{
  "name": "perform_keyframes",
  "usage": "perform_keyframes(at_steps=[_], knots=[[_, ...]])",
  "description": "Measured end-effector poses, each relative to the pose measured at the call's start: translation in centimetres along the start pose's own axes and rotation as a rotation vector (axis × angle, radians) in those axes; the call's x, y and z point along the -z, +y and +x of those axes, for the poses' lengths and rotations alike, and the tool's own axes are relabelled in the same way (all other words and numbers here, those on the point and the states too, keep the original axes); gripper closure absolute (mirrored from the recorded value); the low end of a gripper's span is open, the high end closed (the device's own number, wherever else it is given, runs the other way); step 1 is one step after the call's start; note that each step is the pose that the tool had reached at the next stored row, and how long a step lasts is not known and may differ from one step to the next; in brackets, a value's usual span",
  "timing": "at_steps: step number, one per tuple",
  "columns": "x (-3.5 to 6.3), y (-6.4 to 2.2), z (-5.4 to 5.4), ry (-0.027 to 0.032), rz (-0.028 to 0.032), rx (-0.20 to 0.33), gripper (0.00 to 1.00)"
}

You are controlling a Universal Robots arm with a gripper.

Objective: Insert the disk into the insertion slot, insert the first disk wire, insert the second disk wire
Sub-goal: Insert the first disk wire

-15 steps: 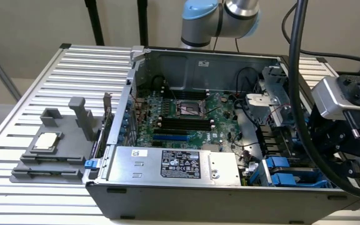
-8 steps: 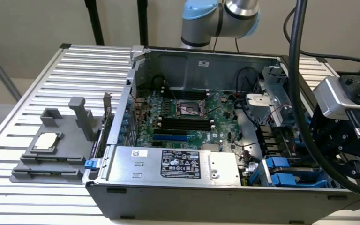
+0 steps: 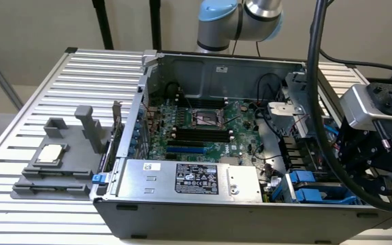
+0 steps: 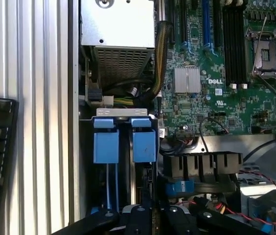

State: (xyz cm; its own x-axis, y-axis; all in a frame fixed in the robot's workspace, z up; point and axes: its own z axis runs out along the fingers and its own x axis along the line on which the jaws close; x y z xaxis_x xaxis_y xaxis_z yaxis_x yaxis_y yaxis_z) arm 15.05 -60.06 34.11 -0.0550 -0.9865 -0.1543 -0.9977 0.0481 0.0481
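Blue-framed disk (image 4: 144,143): it sat in the insertion slot (image 4: 123,112), in the bay nearer the motherboard (image 4: 226,83). How deep it was seated, I could not tell.
Second carrier (image 4: 105,143): another blue tab stood just beside it, on the case-wall side.
End effector (image 4: 153,219): it hung close over the cage, roughly in line with the disk. It was nearly closed; whether it was pinching anything, I could not tell.
Long axis: by my reckoning it ran along the ribs of the table (image 3: 100,71), flat with the case floor.
Heading: the blue tab end faced the power supply (image 4: 118,29); the other end pointed toward the end effector.
Cables: a braided bundle (image 4: 160,54) curved down past the cage mouth, and red and black leads (image 4: 241,209) lay near the end effector.
Risk, snagging: with leads that close, the end effector could catch one and drag it.
Risk, jamming: a push off the long axis could cock the carrier in its rails and bind it.
Risk, seating: a disk left short would likely keep a wire connector from mating.
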Motion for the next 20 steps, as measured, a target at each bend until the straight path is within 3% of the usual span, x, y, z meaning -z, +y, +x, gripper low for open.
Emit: perform_keyframes(at_steps=[5,14,20], knots=[[-0.11,0.00,-0.02,0.0059,0.0010,-0.004,0.84],[-0.51,0.00,-0.09,0.0297,0.0030,-0.009,0.84],[-0.71,-0.01,-0.60,0.0349,0.0033,-0.010,0.84]])
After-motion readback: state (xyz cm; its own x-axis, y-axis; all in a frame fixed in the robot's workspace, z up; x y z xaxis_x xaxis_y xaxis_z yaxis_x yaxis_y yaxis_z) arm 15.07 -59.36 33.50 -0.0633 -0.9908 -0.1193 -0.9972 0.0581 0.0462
